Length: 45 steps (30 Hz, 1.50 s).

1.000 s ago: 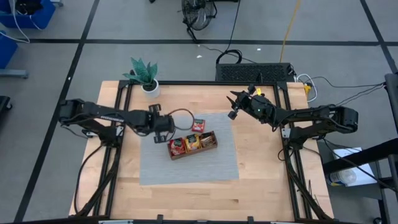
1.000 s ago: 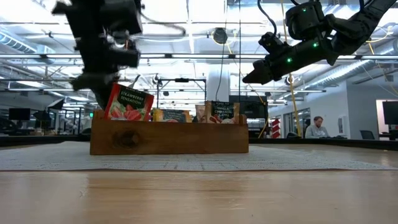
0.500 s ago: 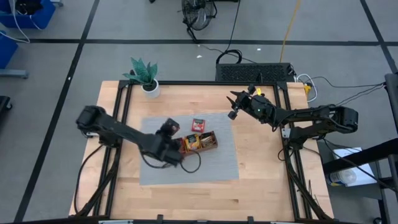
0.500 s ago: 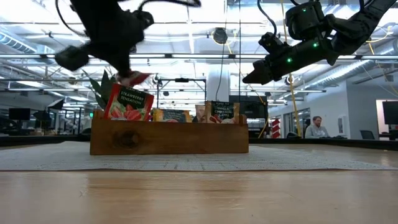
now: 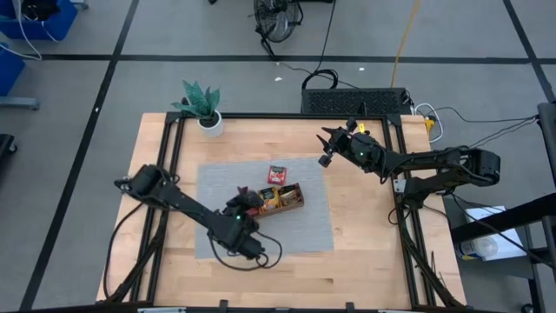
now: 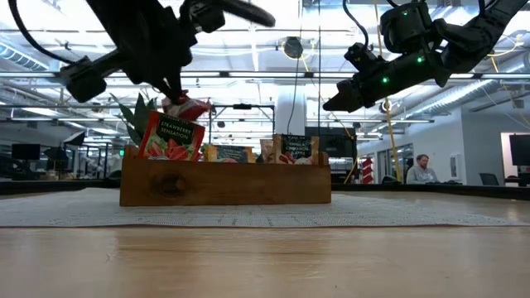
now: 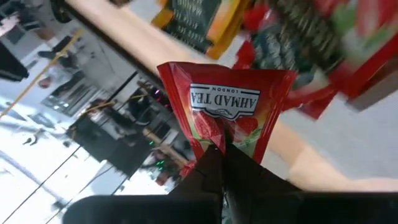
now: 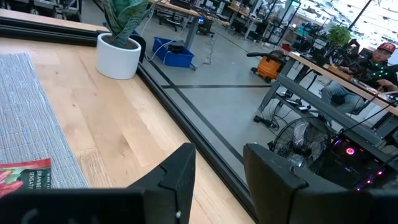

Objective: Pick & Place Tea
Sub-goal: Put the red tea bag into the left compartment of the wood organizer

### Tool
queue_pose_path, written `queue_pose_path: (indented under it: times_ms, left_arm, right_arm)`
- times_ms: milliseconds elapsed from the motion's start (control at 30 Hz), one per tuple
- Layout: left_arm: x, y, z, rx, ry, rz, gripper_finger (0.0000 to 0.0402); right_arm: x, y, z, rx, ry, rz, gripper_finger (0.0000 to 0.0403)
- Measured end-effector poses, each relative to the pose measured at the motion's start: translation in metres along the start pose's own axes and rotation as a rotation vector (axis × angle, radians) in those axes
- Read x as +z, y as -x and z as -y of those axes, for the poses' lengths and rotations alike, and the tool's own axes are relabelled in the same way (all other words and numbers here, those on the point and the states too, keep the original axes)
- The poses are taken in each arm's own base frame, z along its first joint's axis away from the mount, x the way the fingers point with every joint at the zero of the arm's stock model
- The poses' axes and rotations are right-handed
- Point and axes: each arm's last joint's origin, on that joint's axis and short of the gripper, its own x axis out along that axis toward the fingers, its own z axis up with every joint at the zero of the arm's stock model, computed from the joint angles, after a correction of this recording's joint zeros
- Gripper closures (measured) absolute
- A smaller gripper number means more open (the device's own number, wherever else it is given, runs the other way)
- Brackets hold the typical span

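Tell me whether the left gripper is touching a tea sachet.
Touching. The left wrist view shows the left gripper pinching the lower edge of a red sachet between its closed fingertips.

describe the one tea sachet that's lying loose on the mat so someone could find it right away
Find the grey mat in the middle of the table, then the wooden tray on it. Just beyond the tray lies a single red sachet, flat on the mat, while every other sachet stands packed inside the tray, except the one in the left gripper.
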Motion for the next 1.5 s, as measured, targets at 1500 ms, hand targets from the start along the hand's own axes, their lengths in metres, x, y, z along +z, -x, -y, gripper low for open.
queue_pose_path:
  times_ms: [1500]
  left_arm:
    - [0.015, -0.030, 0.022, -0.209, -0.188, 0.086, 0.0363]
  right_arm:
    - [-0.005, 0.000, -0.001, 0.014, -0.030, -0.044, 0.0279]
